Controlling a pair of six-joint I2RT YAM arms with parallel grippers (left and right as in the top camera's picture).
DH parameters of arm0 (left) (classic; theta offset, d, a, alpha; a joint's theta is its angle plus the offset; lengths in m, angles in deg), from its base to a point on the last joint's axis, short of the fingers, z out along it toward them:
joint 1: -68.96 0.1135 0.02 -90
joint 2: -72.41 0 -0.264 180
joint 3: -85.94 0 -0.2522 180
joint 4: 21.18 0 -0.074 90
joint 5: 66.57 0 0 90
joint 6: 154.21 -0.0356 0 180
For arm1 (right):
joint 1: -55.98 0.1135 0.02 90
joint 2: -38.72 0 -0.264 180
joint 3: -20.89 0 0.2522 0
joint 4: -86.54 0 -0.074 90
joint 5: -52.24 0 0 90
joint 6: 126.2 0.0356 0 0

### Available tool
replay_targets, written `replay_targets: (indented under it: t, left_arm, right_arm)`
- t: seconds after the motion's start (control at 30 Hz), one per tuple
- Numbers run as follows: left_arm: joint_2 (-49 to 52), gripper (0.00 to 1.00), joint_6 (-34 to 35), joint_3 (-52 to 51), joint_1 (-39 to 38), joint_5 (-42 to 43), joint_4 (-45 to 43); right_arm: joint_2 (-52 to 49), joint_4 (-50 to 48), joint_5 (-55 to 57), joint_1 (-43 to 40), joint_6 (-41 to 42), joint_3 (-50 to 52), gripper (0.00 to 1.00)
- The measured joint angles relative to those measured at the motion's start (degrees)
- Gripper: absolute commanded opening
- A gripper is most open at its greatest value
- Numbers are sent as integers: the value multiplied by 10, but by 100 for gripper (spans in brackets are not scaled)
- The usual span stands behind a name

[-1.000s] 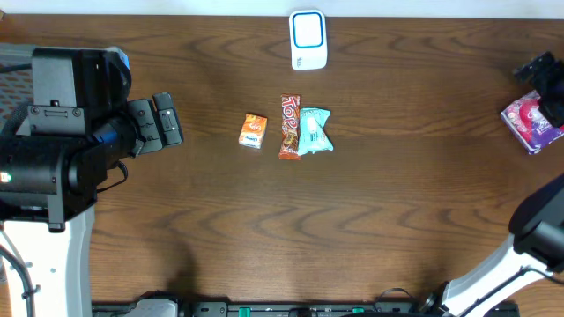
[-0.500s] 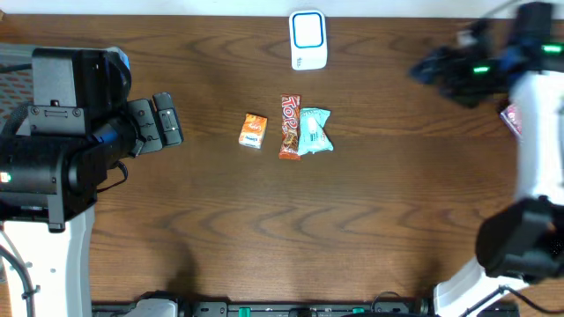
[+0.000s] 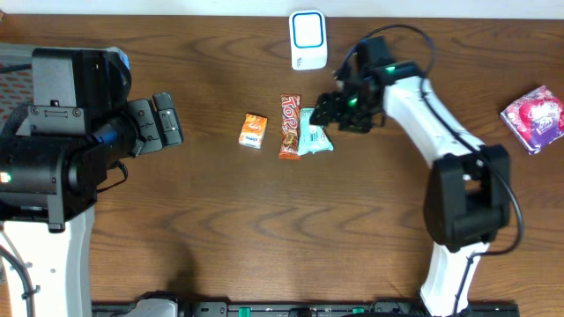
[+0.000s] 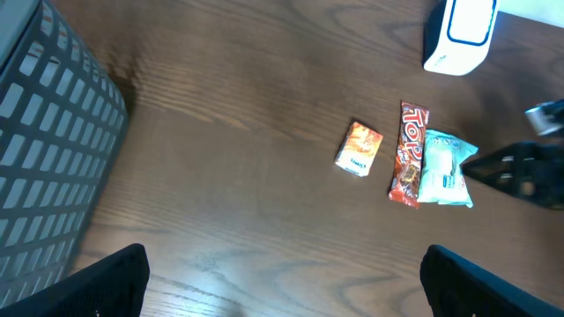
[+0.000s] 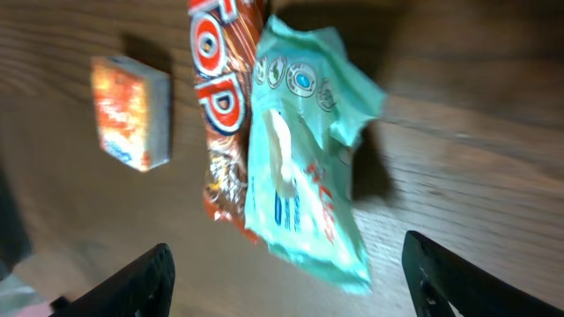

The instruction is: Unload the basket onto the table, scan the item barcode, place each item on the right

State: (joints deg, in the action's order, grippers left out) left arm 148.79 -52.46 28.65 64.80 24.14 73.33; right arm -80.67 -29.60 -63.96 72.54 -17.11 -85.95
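Note:
Three items lie side by side mid-table: a small orange box [image 3: 253,130], a red-orange "Top" bar [image 3: 289,126] and a teal packet [image 3: 314,134]. The white and blue scanner [image 3: 308,40] stands at the far edge behind them. My right gripper [image 3: 328,112] hovers at the teal packet's right end, open, with nothing between its fingers. In the right wrist view the teal packet [image 5: 304,167] lies just ahead of the right gripper [image 5: 286,282], beside the bar [image 5: 220,114] and the orange box [image 5: 132,123]. My left gripper [image 3: 167,119] is open at the left, well away from the items.
A pink packet [image 3: 536,117] lies near the right edge. A grey mesh basket [image 4: 44,158] stands at the left in the left wrist view, where the right gripper [image 4: 520,172] also shows beside the teal packet [image 4: 443,169].
The right arm has swept in from the far right edge, by the pink packet, to the teal packet at mid-table. The left arm and all the items have stayed still.

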Motion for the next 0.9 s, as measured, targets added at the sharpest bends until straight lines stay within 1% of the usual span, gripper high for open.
replay_targets:
  t: [0.07, 0.1, 0.17, 0.2, 0.27, 0.3, 0.47, 0.6, 0.73, 0.83, 0.9]
  left_arm:
    - [0, 98, 0, 0, 0, 0, 0]
    - [0, 98, 0, 0, 0, 0, 0]
    - [0, 98, 0, 0, 0, 0, 0]
    - [0, 98, 0, 0, 0, 0, 0]
    - [0, 98, 0, 0, 0, 0, 0]
    - [0, 98, 0, 0, 0, 0, 0]
    - [0, 98, 0, 0, 0, 0, 0]
    - [0, 98, 0, 0, 0, 0, 0]
    - [0, 98, 0, 0, 0, 0, 0]
    - [0, 98, 0, 0, 0, 0, 0]
    - [0, 98, 0, 0, 0, 0, 0]
  right_arm:
    - [-20, -6, 7, 13, 10, 0, 71]
    - [-28, -7, 9, 17, 14, 1, 65]
    - [-46, -11, 18, 24, 19, 2, 39]
    - [-52, -11, 25, 26, 24, 3, 28]
    - [-60, -11, 34, 27, 26, 3, 7]
    - [-61, -10, 36, 27, 25, 3, 1]
    - [-60, 21, 50, 21, 16, -10, 1]
    - [-60, 119, 131, 18, 9, -62, 1]
    - [-56, 205, 319, 28, 31, -136, 1]
    - [-46, 236, 464, 44, 71, -148, 1]
    - [-42, 228, 548, 55, 107, -132, 1]
